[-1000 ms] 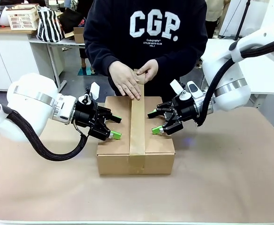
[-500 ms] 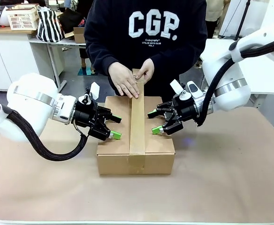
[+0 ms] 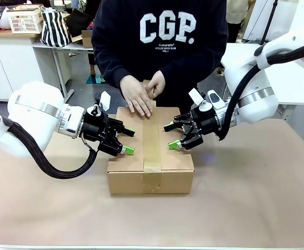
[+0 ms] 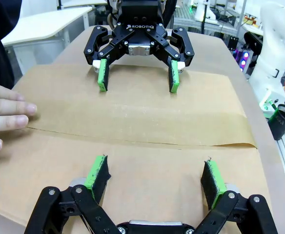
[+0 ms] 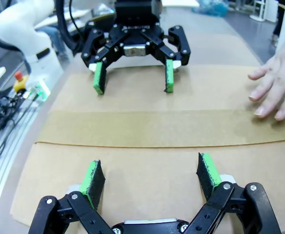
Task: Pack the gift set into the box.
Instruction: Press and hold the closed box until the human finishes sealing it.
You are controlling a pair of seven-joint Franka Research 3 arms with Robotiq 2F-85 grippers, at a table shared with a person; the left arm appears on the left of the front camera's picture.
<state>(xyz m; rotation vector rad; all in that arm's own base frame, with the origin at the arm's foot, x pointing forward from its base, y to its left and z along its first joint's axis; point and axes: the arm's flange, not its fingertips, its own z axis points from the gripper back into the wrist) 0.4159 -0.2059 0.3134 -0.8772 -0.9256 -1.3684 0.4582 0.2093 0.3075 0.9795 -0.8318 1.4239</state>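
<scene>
Nearest the camera lies the brown-covered counter (image 3: 245, 208), and on it, in the middle, stands the box (image 3: 151, 172), closed, its top flaps down and a strip of brown paper tape (image 3: 152, 143) running along the centre seam from the far edge over the near edge and a little way down the front wall. The left claw (image 3: 127, 141) sits over the left half of the box top, its green-padded fingers spread apart and holding nothing; in the left wrist view the pads (image 4: 97, 173) rest at or just above the cardboard, though contact cannot be told. The right claw (image 3: 171, 136) sits over the right half, likewise spread apart and holding nothing, with its pads (image 5: 92, 178) close to the flap. The two claws face each other across the tape, one on each side of it. Farther off, at the far end of the box, the person's hands press on the tape: one hand (image 3: 136, 97) lies flat with fingers spread on the top near the far edge, the other hand (image 3: 154, 85) is just behind it at the box's far rim. The person stands at the far side in a dark sweatshirt (image 3: 162, 36) with white letters.
</scene>
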